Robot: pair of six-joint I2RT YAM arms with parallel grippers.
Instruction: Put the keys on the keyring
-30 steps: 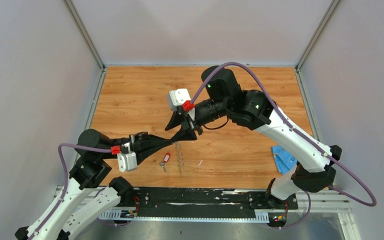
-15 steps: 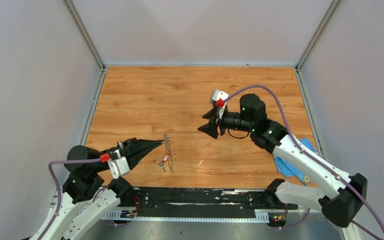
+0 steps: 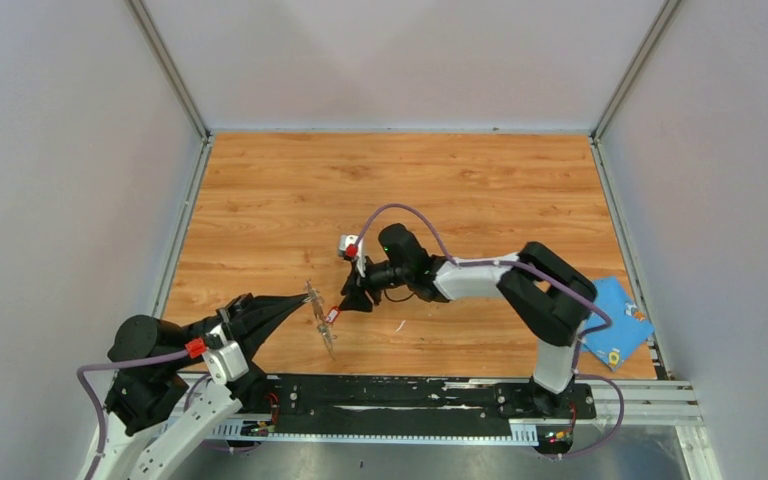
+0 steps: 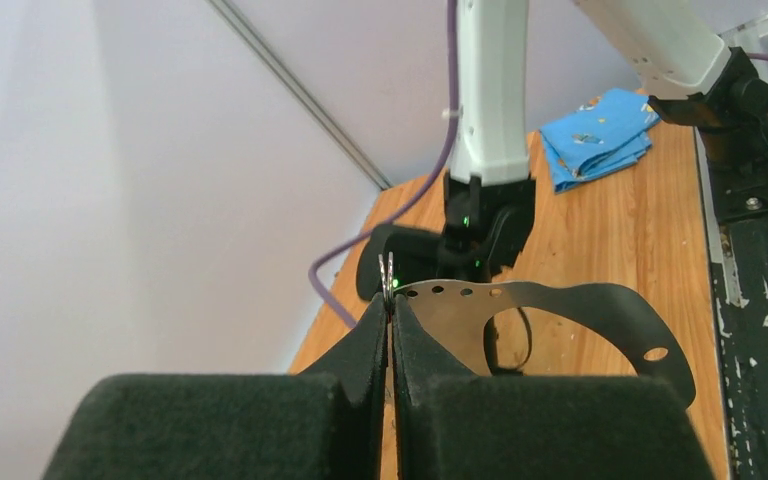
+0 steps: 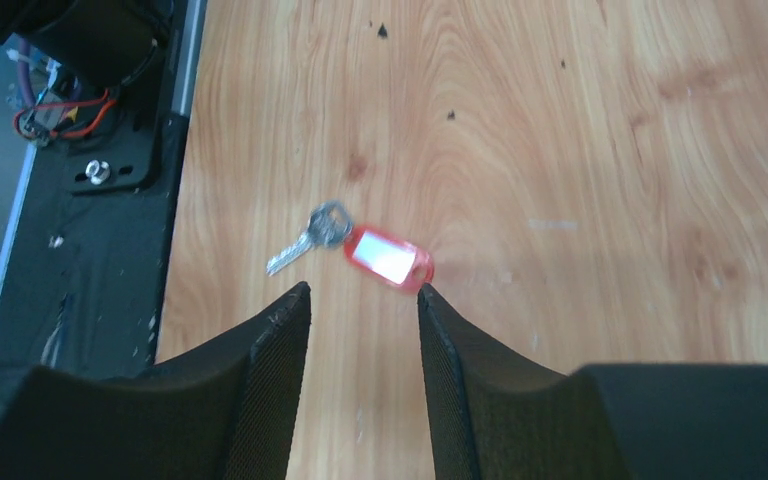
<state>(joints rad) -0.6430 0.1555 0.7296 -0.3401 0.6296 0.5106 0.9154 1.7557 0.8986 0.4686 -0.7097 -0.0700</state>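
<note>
**Firmly pinched ring, key under spread tool**

Left tool (image 4: 391, 305) is pressed together on the edge of the keyring (image 4: 560, 295), a thin grey band with punched holes, held above the worktop (image 5: 580, 150). Right tool (image 5: 360, 292) hangs spread over the red-headed key (image 5: 388, 258), which lies flat on the wood. Blue cloth (image 3: 612, 322) sits well apart, and pale walls surround the worktop.

One red-headed key (image 5: 380, 255), one keyring (image 4: 520, 293) — and one blue cloth (image 3: 610, 325).

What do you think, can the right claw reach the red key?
Probably yes. The right claw is open just beside the red key, and nothing sits between them.
</note>
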